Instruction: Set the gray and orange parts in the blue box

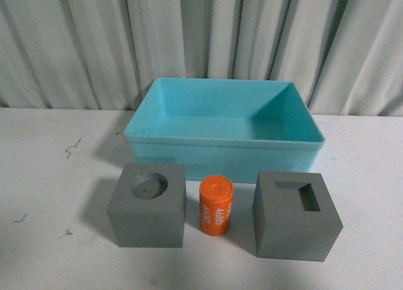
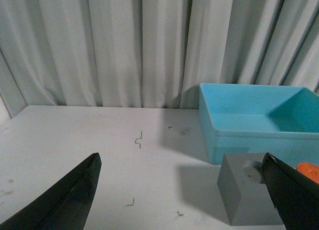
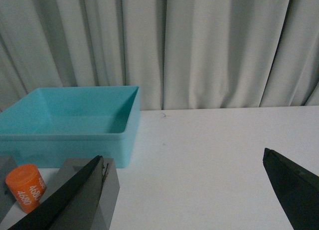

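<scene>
Blue box (image 1: 223, 141): sitting on the white table (image 1: 50, 195) at the far middle, just in front of the pale curtain (image 1: 94, 44); standing open-topped with a rimmed edge, showing only its bare turquoise floor and walls inside.

Gray cube with round recess (image 1: 148, 211): resting on the table near and left of the box's front wall, outside the box, recess facing up.

Gray cube with square recess (image 1: 296, 224): resting near and right, outside the box, recess facing up, turned slightly askew.

Orange cylinder (image 1: 216, 206): standing upright between the two cubes, apart from both, just in front of the box's front wall.

Writing: white digits running sideways down the cylinder's side, appearing to read 4680, printed more than once; showing in the front and right wrist views.

Left gripper (image 2: 181, 155): hanging over the table's left part with its dark fingers spread wide, gripping nothing; round-recess cube lying beside one fingertip in its wrist view.

Right gripper (image 3: 182, 154): hanging over the table's right part, fingers likewise spread wide, gripping nothing.

Table marks (image 1: 72, 145): small dark scraps lying on the left part.
</scene>
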You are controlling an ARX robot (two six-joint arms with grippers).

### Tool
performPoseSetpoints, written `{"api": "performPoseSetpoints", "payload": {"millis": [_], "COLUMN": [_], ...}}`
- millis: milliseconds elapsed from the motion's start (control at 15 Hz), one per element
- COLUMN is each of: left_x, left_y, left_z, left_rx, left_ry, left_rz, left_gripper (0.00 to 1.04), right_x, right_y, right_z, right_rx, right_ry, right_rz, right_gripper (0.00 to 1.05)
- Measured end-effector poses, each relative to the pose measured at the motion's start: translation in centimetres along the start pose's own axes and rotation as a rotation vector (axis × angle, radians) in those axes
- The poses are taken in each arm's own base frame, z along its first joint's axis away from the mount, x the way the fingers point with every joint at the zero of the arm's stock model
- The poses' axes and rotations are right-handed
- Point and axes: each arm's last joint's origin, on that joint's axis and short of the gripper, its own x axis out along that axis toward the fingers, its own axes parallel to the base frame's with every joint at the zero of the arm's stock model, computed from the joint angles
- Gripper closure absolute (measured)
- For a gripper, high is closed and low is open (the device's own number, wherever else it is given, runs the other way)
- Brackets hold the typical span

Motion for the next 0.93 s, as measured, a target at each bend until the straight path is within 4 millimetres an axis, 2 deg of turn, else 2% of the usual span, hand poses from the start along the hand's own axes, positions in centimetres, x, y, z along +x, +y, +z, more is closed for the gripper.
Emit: {"api": "performPoseSetpoints", "payload": {"millis": [200, 266, 333, 466, 599, 732, 865, 931], "left_x": [0.0, 0.0, 0.0, 0.0, 0.0, 0.0, 0.0, 0.0], "left_y": [0.0, 0.0, 0.0, 0.0, 0.0, 0.0, 0.0, 0.0], "left_z": [0.0, 0.0, 0.0, 0.0, 0.0, 0.0, 0.0, 0.0], "left_rx": [0.000, 0.000, 0.000, 0.000, 0.000, 0.000, 0.000, 0.000], "left_ry": [0.000, 0.000, -0.003, 0.000, 0.000, 0.000, 0.000, 0.000], "left_rz": [0.000, 0.003, -0.004, 0.001, 0.001, 0.000, 0.000, 0.000], "left_gripper": [0.07, 0.07, 0.07, 0.07, 0.07, 0.07, 0.07, 0.07], "right_x": [0.0, 0.2, 1.3, 3.2, 6.5, 9.3, 11.9, 13.2], "right_y": [0.0, 0.1, -0.8, -2.6, -3.5, -2.1, 0.9, 3.2], "right_z": [-0.2, -0.1, 0.5, 2.3, 4.3, 2.9, 0.9, -0.5], "right_rx": [0.015, 0.062, 0.100, 0.169, 0.131, 0.067, 0.026, 0.023], "right_ry": [0.048, 0.289, 0.435, 0.379, 0.349, 0.430, 0.465, 0.495], "right_rz": [-0.024, -0.160, -0.331, -0.400, -0.272, -0.117, -0.032, 0.007], "right_gripper": [0.06, 0.06, 0.06, 0.06, 0.06, 0.06, 0.06, 0.06]}}
